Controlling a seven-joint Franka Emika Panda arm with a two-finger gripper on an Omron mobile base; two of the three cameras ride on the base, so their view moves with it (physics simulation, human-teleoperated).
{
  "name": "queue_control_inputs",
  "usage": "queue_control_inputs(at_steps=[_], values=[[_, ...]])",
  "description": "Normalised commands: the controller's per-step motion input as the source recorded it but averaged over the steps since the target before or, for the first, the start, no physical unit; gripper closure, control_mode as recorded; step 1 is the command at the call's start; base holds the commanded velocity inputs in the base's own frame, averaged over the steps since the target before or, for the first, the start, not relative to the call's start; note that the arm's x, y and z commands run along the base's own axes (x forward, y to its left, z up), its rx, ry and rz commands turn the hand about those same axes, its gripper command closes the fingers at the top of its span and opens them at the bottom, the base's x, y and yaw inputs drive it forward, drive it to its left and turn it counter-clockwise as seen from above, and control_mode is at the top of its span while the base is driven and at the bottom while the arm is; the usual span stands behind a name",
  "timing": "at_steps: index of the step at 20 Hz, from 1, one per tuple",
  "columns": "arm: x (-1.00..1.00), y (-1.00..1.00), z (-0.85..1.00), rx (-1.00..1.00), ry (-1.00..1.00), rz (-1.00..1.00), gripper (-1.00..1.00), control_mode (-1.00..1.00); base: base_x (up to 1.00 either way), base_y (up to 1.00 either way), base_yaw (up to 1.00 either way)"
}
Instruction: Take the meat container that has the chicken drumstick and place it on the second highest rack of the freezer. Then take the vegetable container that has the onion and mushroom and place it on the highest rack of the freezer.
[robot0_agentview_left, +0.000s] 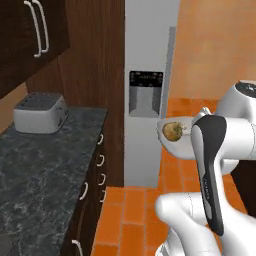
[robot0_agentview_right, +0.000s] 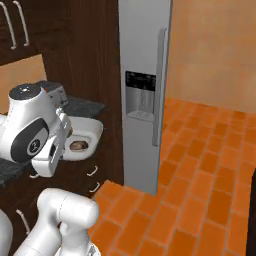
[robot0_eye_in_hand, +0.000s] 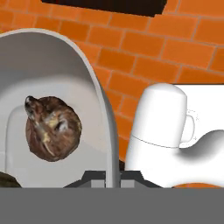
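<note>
1. The gripper (robot0_eye_in_hand: 113, 177) is seen closed on the rim of a white vegetable container (robot0_eye_in_hand: 52, 65); in the hand view the rim passes edge-on between the two dark fingertips at the bottom of the picture.
2. Inside the container a dark-brown mushroom (robot0_eye_in_hand: 52, 129) lies on the white floor; in the left base view the yellowish onion (robot0_agentview_left: 172, 131) is seen resting in the same container (robot0_agentview_left: 172, 145), which is held in the air beside the arm.
3. The container is carried clear of the orange tile floor (robot0_eye_in_hand: 175, 48), with open floor below it and to the right of the freezer (robot0_agentview_right: 142, 95).
4. The freezer stands well apart from the container, its grey door open, the long vertical handle (robot0_agentview_right: 161, 85) and the dark dispenser panel (robot0_agentview_right: 140, 95) facing the robot. Its racks are hidden behind the door.
5. In the right base view the container (robot0_agentview_right: 85, 135) is partly covered by the arm's white wrist, and its contents are hard to make out. The onion is cut off at the lower left edge of the hand view.
6. To the left, a dark stone counter (robot0_agentview_left: 45, 160) with a grey toaster (robot0_agentview_left: 40, 112) is seen, with dark wood cabinets (robot0_agentview_left: 30, 35) above and drawers (robot0_agentview_left: 92, 190) below, just beside the freezer.
</note>
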Motion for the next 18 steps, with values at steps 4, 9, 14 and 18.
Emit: queue_control_inputs(at_steps=[4,9,14,18], values=[[0.0,0.0,0.0,0.0,0.0,0.0,1.0,1.0,0.01,-0.5,-0.8],[0.0,0.0,0.0,0.0,0.0,0.0,1.0,1.0,0.21,-0.67,-0.66],[0.0,0.0,0.0,0.0,0.0,0.0,1.0,1.0,0.75,-0.25,-0.15],[0.0,0.0,0.0,0.0,0.0,0.0,1.0,1.0,1.0,-0.01,0.17]])
